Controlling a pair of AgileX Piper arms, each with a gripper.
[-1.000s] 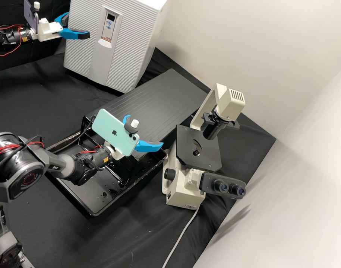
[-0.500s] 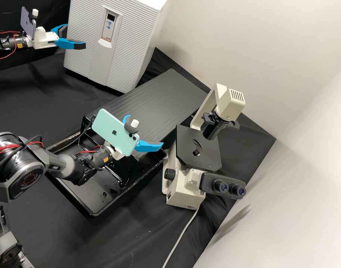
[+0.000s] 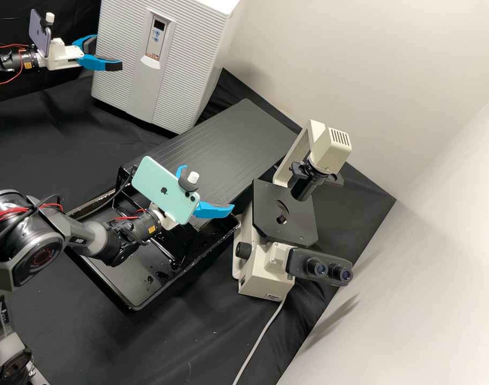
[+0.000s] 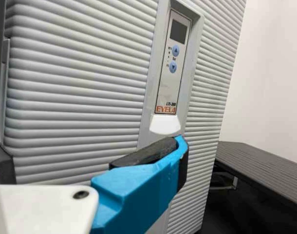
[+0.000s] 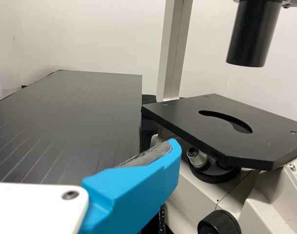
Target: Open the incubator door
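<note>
Incubator door, closed on cabinet

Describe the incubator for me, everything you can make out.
The incubator is a pale grey, boxy cabinet, plastic-looking, standing upright on black cloth behind the black board. Its front is horizontally ribbed, split by a smooth upright strip. Set into that are a dark display, two round blue arrow buttons and, below, a white tab. The door looks shut. The left gripper is open in front; whether its fingers touch the cabinet, I can't tell.
</note>
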